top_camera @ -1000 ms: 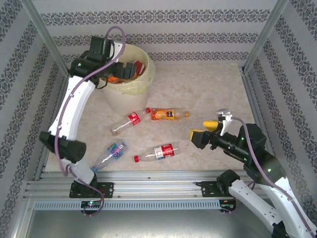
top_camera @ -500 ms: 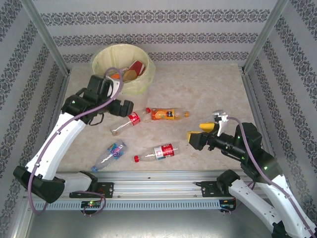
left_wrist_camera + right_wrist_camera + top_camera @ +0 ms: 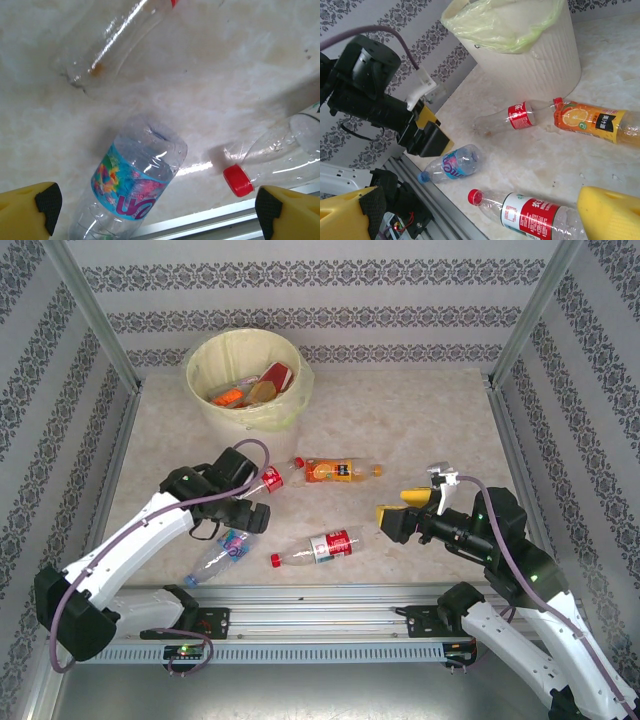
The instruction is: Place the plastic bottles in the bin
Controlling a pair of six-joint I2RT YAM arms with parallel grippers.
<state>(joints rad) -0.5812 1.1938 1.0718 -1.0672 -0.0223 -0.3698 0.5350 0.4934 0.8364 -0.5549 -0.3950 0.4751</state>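
The cream bin (image 3: pixel 288 360) with a yellow liner stands at the back left and holds several bottles (image 3: pixel 250 390). Several more lie on the table: a red-label one (image 3: pixel 272 478), an orange-label one (image 3: pixel 338 471), a red-and-white one (image 3: pixel 325 545) and a blue-label one (image 3: pixel 225 550). My left gripper (image 3: pixel 255 492) hangs open and empty just above the blue-label bottle (image 3: pixel 132 185), partly covering the red-label one. My right gripper (image 3: pixel 398 508) is open and empty, right of the red-and-white bottle (image 3: pixel 530 215).
Metal rails (image 3: pixel 320 595) run along the near edge, close to the blue-label and red-and-white bottles. Patterned walls and frame posts (image 3: pixel 520 330) enclose the table. The right half of the marble top (image 3: pixel 430 420) has free room.
My left arm has swung from over the bin down and forward to the near-left table, above the blue-label bottle. The right arm has barely shifted left.
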